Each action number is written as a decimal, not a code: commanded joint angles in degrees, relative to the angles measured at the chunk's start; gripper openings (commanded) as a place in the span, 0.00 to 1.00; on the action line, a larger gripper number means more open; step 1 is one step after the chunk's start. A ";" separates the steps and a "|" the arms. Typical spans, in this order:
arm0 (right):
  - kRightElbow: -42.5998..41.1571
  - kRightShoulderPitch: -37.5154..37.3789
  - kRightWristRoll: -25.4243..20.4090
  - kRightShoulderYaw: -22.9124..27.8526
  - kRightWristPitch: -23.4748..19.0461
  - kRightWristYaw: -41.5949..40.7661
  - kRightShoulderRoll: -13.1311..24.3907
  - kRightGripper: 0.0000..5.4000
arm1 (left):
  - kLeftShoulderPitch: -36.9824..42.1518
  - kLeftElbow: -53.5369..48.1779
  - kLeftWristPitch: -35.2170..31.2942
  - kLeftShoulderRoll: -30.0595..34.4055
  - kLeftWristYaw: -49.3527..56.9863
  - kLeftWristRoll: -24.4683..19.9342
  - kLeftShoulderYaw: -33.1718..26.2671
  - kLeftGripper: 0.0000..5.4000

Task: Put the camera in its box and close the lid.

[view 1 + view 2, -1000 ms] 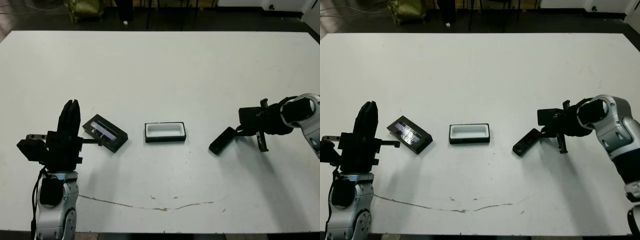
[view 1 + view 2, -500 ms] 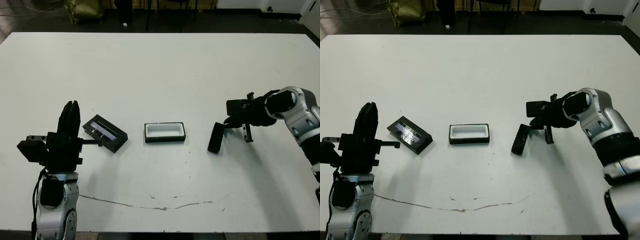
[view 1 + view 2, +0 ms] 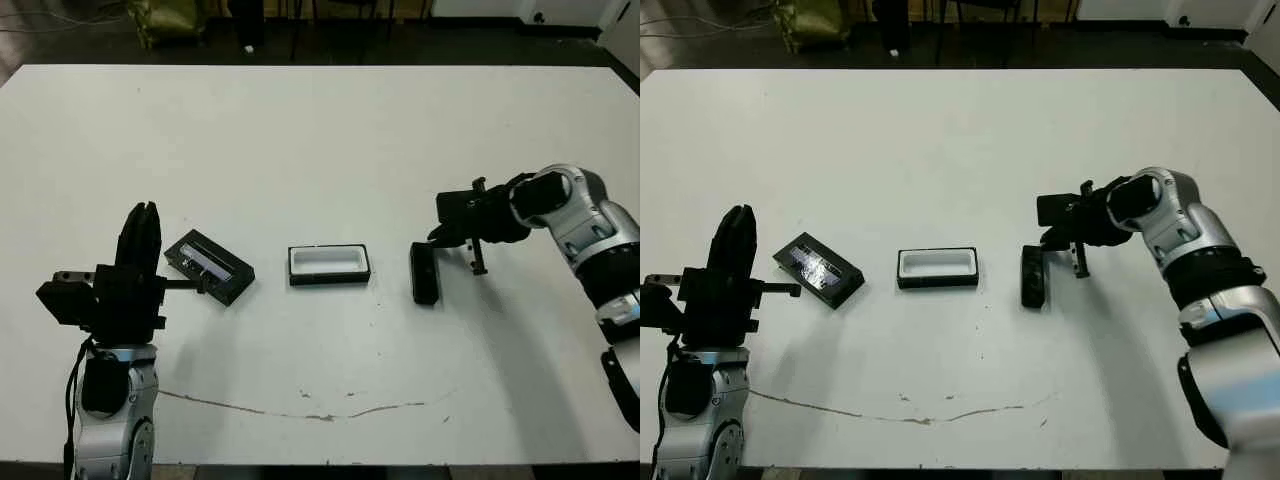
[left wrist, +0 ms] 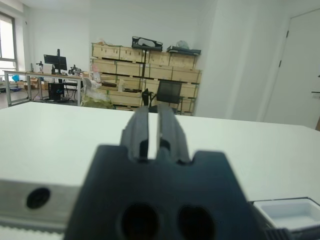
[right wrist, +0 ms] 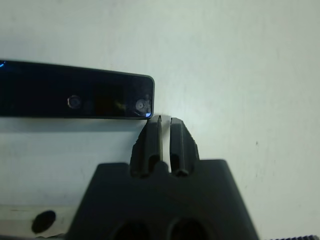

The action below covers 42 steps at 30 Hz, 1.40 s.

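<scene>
No step was found completed: the camera (image 3: 424,273) lay beside the empty box (image 3: 329,265), the lid (image 3: 209,266) lay apart on the tabletop (image 3: 320,150), and both the right fingers (image 5: 163,137) and left fingers (image 4: 155,127) were clenched on nothing.

Over the last second the right claw (image 3: 437,236) has swept in toward the middle of the bench, its fingers closed together at the camera's far end. The camera (image 3: 423,273) has been pushed with it: it lay slanted well to the right of the box (image 3: 329,265) and now lies nearer, nearly square to the box's length.
</scene>
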State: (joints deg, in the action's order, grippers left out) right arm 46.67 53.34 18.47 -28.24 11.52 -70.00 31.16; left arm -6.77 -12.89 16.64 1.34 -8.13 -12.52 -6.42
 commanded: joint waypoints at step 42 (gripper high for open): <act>-2.45 -11.77 -2.72 11.22 -0.62 29.48 -3.24 0.00 | -1.15 0.64 -0.60 -1.00 0.53 0.02 0.22 0.01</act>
State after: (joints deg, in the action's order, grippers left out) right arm 44.49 44.03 15.58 -18.13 12.58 -42.97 27.53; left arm -6.90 -12.97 16.59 0.32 -7.76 -12.66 -6.20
